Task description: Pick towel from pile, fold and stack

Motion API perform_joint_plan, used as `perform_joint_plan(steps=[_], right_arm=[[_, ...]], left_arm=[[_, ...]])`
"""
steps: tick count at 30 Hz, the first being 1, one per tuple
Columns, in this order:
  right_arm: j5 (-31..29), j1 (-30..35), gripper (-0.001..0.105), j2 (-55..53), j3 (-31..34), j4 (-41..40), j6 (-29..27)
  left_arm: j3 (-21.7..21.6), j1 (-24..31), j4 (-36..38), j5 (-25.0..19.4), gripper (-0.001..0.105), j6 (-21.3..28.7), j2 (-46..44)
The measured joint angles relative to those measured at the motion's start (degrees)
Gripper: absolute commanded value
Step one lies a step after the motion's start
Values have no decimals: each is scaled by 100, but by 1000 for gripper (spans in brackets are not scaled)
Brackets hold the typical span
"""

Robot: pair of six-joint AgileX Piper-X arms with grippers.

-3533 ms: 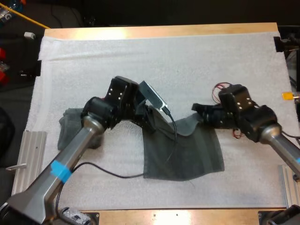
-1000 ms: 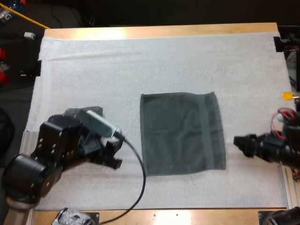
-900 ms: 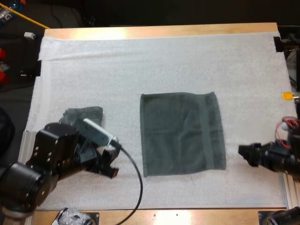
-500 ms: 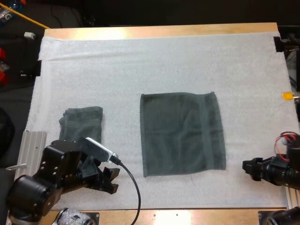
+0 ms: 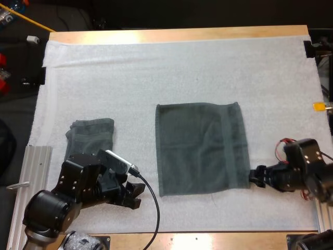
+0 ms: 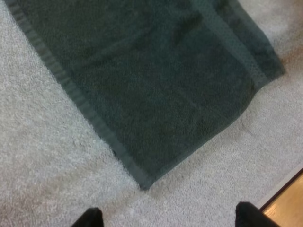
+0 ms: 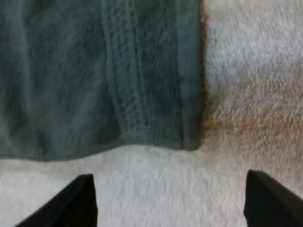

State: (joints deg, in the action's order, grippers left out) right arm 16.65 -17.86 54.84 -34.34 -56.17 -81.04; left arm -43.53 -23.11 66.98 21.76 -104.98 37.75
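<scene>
Two towels lie on the white mat [image 5: 182, 73]. The flat towel [image 5: 203, 148] is spread out wide in the middle, so you can fold it neatly. The small towel bundle [image 5: 91, 136] sits well off to the left of the flat towel, out of the way.

Your left gripper [image 5: 136, 189] waits near the flat towel's near left corner. Its fingers [image 6: 90, 218] stand wide apart and hold nothing. Your right gripper [image 5: 253, 177] is just beside the flat towel's near right corner. Its fingers [image 7: 81, 198] are wide apart too, with only mat between them. I think both grippers are lined up at the two near corners so they can pinch them and lift that edge over to the far edge.

Half a second ago your right gripper was farther off to the right of the flat towel. Now it has come in close. Your left gripper has moved a bit nearer too. The flat towel has not moved.
</scene>
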Motion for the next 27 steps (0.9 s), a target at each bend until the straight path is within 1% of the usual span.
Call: perform_joint_plan(steps=[3, 9, 11, 13, 17, 18, 27], right_arm=[[65, -13, 63, 515, 0, 182, 0], [69, -318, 63, 1297, 0, 507, 20], [69, -390, 62, 1516, 0, 716, 210], [69, -406, 59, 1692, 0, 897, 406], [53, -406, 42, 1978, 0, 1101, 601], [20, -406, 40, 2035, 0, 1104, 612], [-11, -406, 39, 2454, 0, 1074, 640]], left_arm=[[-3, 0, -35, 0, 56, -5, 0], [-3, 0, -34, 0, 56, -5, 0], [-3, 0, -34, 0, 56, -5, 0], [-3, 0, -34, 11, 56, -5, 0], [-3, 0, -34, 80, 56, -5, 0], [-3, 0, -34, 82, 56, -5, 0], [-3, 0, -34, 81, 56, -5, 0]])
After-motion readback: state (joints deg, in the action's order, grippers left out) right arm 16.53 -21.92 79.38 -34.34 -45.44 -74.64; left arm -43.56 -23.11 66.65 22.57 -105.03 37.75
